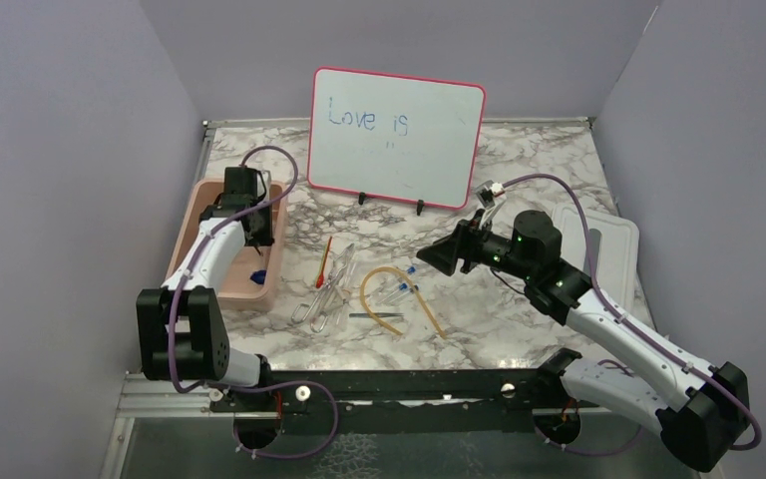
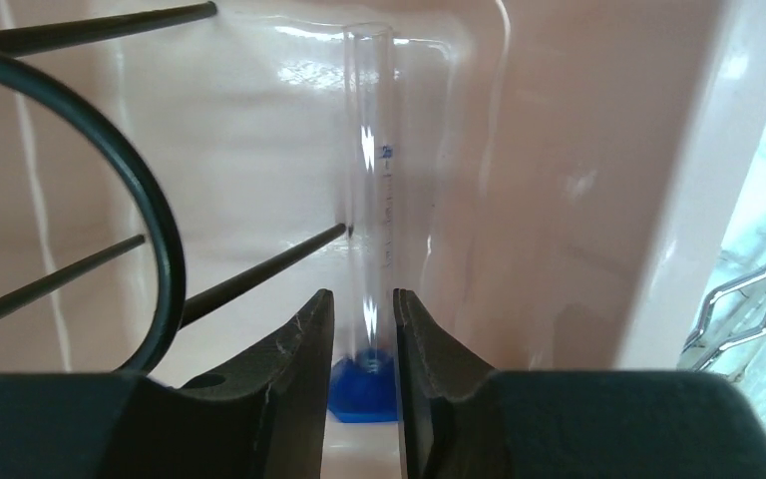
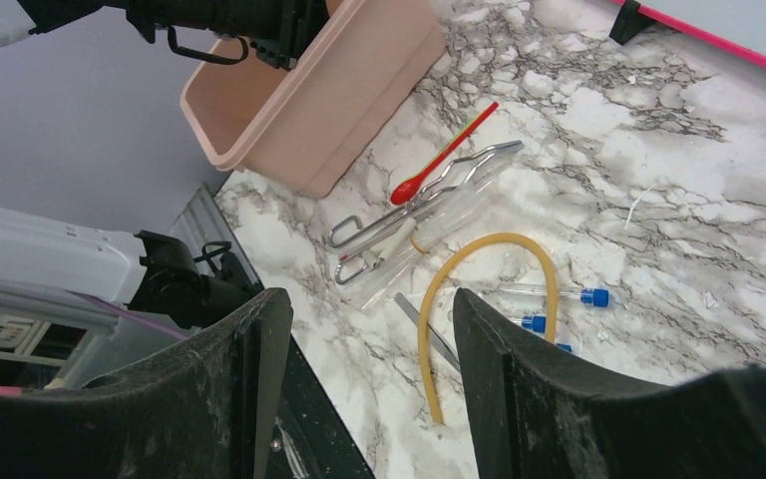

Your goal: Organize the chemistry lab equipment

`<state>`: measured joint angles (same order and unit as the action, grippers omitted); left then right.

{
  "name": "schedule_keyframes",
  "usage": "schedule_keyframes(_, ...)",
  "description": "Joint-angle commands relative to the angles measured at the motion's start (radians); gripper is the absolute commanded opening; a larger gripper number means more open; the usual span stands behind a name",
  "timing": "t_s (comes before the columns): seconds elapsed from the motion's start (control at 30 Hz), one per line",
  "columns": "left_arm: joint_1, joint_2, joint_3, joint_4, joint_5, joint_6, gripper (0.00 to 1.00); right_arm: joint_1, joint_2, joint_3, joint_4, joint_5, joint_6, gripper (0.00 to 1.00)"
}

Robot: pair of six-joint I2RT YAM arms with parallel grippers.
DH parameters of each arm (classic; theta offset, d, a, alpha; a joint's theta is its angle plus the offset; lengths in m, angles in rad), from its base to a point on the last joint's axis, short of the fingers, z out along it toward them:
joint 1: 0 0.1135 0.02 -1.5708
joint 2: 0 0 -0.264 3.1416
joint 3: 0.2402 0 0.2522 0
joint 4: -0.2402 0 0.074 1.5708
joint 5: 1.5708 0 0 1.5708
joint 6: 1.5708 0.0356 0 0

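Left gripper (image 2: 364, 296) straddles a clear tube (image 2: 369, 150) (blue-based) — inside the pink bin (image 2: 578, 200).

I'm counting three clear blue-capped tubes (image 3: 559, 296), one tan rubber tube (image 3: 489, 240), one pair of metal tongs (image 3: 389, 213), one red-tipped spatula (image 3: 444, 158) and one thin dark rod (image 3: 427, 329). One pink bin (image 3: 329, 130) is holding one black wire ring tripod (image 2: 165, 254) and one blue-based cylinder (image 2: 371, 200). I'm also seeing one whiteboard (image 1: 396, 138) and one white lid (image 1: 613, 244).

Lavender walls (image 1: 60, 150) enclose a white, grey-veined marble tabletop (image 1: 539, 170).
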<state>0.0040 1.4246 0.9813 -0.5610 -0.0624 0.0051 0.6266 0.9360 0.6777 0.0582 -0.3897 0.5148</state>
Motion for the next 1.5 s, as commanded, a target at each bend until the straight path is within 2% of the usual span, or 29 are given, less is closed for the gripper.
schedule_keyframes(0.0, 0.029, 0.013, -0.040, 0.068, -0.019, -0.030, 0.31, 0.000, -0.005, 0.023, -0.006, -0.005, -0.001, 0.65)
schedule_keyframes(0.2, 0.036, -0.010, -0.021, 0.063, 0.038, -0.061, 0.31, -0.001, -0.010, 0.028, -0.010, -0.003, -0.001, 0.65)
schedule_keyframes(0.33, 0.038, -0.065, 0.048, 0.034, 0.110, -0.103, 0.31, 0.000, -0.018, 0.032, -0.019, 0.002, -0.002, 0.65)
schedule_keyframes(0.57, 0.039, -0.183, 0.125, -0.013, 0.156, -0.181, 0.42, -0.001, -0.026, 0.033, -0.022, 0.010, -0.001, 0.65)
schedule_keyframes(0.8, 0.038, -0.214, 0.112, -0.039, 0.252, -0.133, 0.65, 0.000, -0.027, 0.025, -0.016, 0.011, 0.002, 0.65)
schedule_keyframes(0.97, 0.039, -0.158, 0.104, -0.044, 0.328, -0.104, 0.67, 0.000, -0.016, 0.018, -0.003, 0.008, 0.009, 0.65)
schedule_keyframes(1.03, 0.038, -0.119, 0.111, -0.043, 0.349, -0.109, 0.65, 0.000, -0.012, 0.012, 0.004, 0.008, 0.012, 0.65)
schedule_keyframes(1.17, 0.036, -0.051, 0.139, -0.042, 0.307, -0.117, 0.57, 0.001, -0.015, 0.005, 0.012, 0.012, 0.017, 0.65)
schedule_keyframes(1.37, 0.034, 0.040, 0.190, -0.031, 0.309, -0.117, 0.36, 0.000, -0.017, -0.004, 0.015, 0.028, 0.016, 0.65)
schedule_keyframes(1.47, 0.032, 0.073, 0.227, -0.016, 0.302, -0.123, 0.29, 0.000, -0.016, -0.008, 0.020, 0.032, 0.020, 0.65)
